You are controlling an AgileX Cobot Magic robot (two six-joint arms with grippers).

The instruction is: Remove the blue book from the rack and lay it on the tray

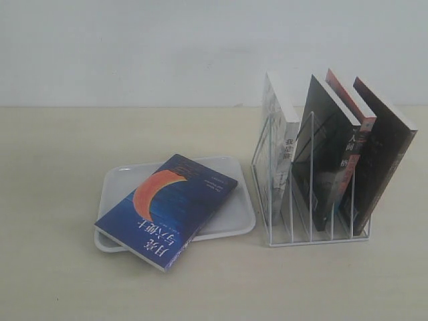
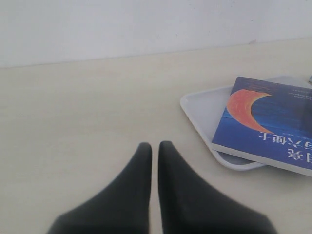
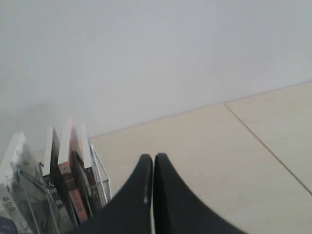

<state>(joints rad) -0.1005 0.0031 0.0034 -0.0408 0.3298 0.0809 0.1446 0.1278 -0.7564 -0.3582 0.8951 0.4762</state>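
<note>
The thin deep-blue paperback book with an orange crescent (image 1: 167, 208) lies flat and askew on the flat white plastic tray (image 1: 119, 182), overhanging its near rim. It is beside the white wire rack (image 1: 314, 241), which holds four other books (image 1: 328, 154) on the pale counter (image 1: 53, 147). The left end effector (image 2: 154, 145) and the right end effector (image 3: 153, 157) each have their black fingers pressed together, holding nothing.

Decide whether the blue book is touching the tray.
Touching. The exterior view shows the blue book lying across the tray, its near corner overhanging the rim.
</note>
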